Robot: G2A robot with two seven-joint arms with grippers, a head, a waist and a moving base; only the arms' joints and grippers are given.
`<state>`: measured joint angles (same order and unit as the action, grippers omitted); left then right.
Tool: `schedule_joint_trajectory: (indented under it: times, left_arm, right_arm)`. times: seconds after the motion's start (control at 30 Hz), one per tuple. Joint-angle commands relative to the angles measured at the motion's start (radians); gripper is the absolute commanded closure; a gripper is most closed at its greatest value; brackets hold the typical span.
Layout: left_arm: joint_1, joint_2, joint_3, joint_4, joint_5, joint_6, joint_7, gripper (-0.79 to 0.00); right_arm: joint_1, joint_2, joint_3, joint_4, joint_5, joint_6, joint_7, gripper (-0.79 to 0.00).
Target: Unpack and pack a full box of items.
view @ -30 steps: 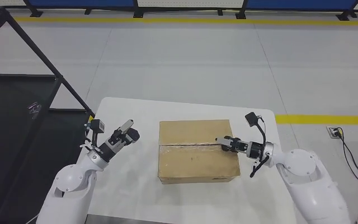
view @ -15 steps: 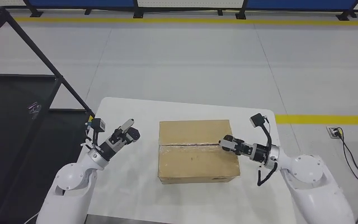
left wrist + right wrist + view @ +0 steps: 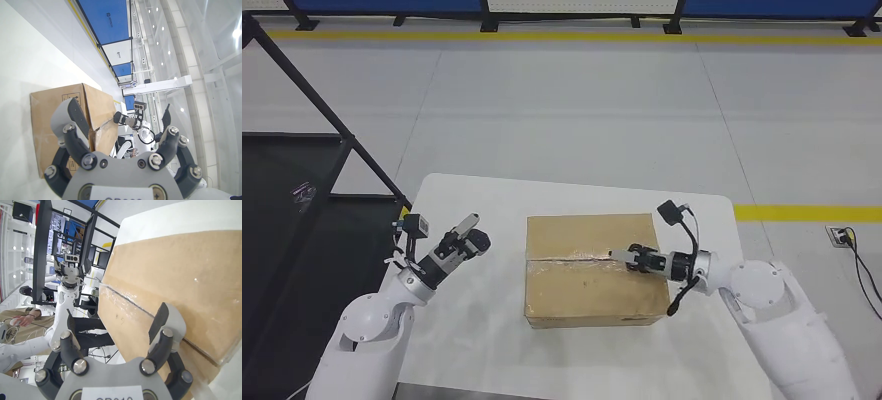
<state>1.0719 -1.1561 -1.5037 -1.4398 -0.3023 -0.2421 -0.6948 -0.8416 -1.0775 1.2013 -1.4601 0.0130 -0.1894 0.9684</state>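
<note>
A closed cardboard box (image 3: 587,285) stands in the middle of the white table (image 3: 482,330), with clear tape along its top seam (image 3: 572,260). My right gripper (image 3: 627,257) lies over the right part of that seam, open. In the right wrist view one fingertip (image 3: 160,317) rests against the taped seam (image 3: 128,300) and the other is up in the air above the box. My left gripper (image 3: 467,240) is held open above the table to the left of the box, apart from it, pointing at the box (image 3: 49,113) in its own wrist view.
A black metal frame (image 3: 302,150) stands off the table's left side. The table's far edge (image 3: 572,182) runs just behind the box. Bare table surface lies to the left of and in front of the box.
My right gripper has slid left along the taped seam, toward the box's middle. The left arm has stayed still.
</note>
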Motion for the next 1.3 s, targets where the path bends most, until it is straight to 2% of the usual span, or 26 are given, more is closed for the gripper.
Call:
schedule_joint_trajectory:
  times: [0.0,0.13,0.3,0.57,0.73,0.9,1.07,1.27]
  left_arm:
    - [0.000,0.000,0.004,-0.002,0.003,-0.001,0.000,-0.785]
    - [-0.001,0.001,0.012,-0.007,0.005,0.000,-0.001,-0.785]
    - [-0.002,0.002,0.019,-0.010,0.008,0.001,0.001,-0.785]
    - [-0.001,0.004,0.022,-0.010,0.008,0.000,0.005,-0.785]
    - [-0.003,0.005,0.024,-0.010,0.007,0.003,0.006,-0.785]
    - [-0.007,0.006,0.026,-0.006,0.006,0.004,0.006,-0.785]
    - [-0.009,0.007,0.029,-0.001,0.005,0.003,0.011,-0.785]
    - [-0.008,0.009,0.030,0.002,0.005,0.002,0.012,-0.785]
  right_arm:
    - [-0.016,0.004,0.014,-0.009,0.010,-0.015,0.012,-0.785]
    - [-0.055,0.015,0.058,-0.035,0.012,-0.011,0.003,-0.785]
    - [-0.092,0.022,0.096,-0.061,0.008,0.042,-0.046,-0.785]
    - [-0.124,0.035,0.156,-0.078,0.036,0.067,-0.036,-0.785]
    - [-0.145,0.042,0.198,-0.080,0.046,0.131,-0.076,-0.785]
    - [-0.189,0.046,0.252,-0.104,0.116,0.071,-0.121,-0.785]
    - [-0.210,0.050,0.247,-0.126,0.140,0.029,-0.051,-0.785]
    - [-0.202,0.057,0.260,-0.079,0.159,0.071,-0.006,-0.785]
